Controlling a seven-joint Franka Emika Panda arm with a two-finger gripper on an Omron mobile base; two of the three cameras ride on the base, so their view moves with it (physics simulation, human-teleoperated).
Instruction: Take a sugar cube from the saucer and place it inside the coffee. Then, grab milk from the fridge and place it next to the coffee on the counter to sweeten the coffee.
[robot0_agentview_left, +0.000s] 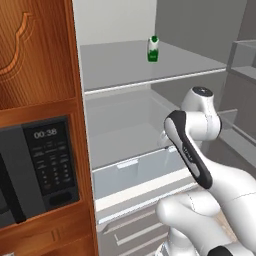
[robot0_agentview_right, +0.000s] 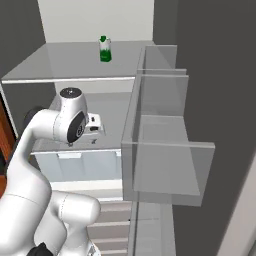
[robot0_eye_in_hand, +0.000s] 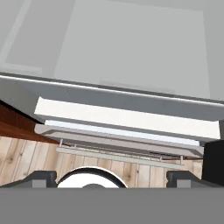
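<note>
Milk (robot0_agentview_left: 153, 49) stands upright on the upper fridge (robot0_agentview_left: 150, 65) shelf, long axis vertical, green cap up, set toward the back and alone. Gripper (robot0_eye_in_hand: 112, 178) held lower, in front of the shelf space above the drawers, well apart from the carton; fingertips (robot0_eye_in_hand: 41, 178) spread wide, holding nothing.

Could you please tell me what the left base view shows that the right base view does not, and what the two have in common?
Left base view alone: the black microwave with its keypad, set in reddish-brown wood cabinetry beside the fridge. Both views: the translucent door bins at the right. Both share the open fridge, the milk standing upright on the upper shelf, the drawers below, and the white arm raised in front.
</note>
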